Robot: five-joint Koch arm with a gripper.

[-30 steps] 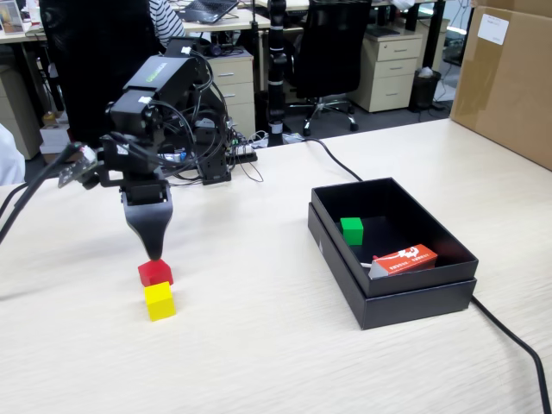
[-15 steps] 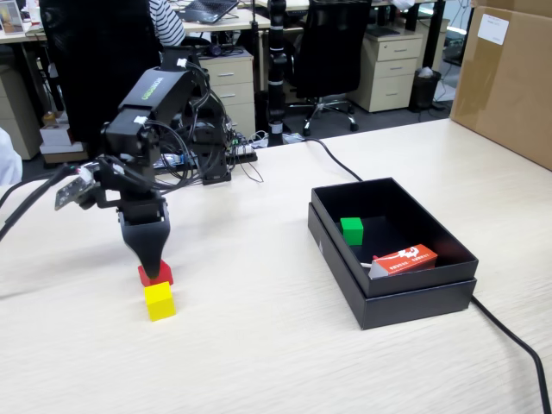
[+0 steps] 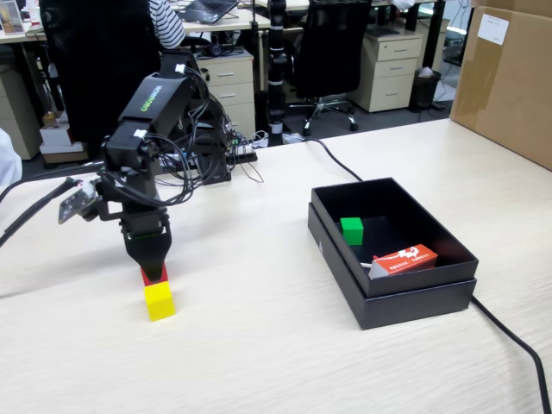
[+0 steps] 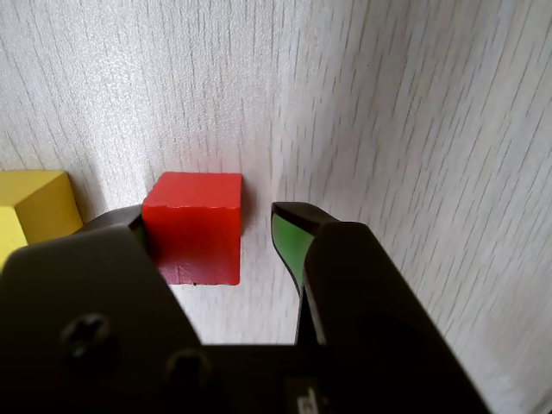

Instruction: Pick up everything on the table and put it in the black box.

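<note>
Two small plain cubes left on pale wood-grain tabletop | jaws apart astride red cube, lower left of fixed view, yellow cube close by | green cube in shallow black cardboard box | next: close, lift.

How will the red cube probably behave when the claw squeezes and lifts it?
The red cube looks rigid with flat faces, so it should neither bend nor roll. Its glossy paint could slip. The yellow cube lies very near and might be nudged.
</note>
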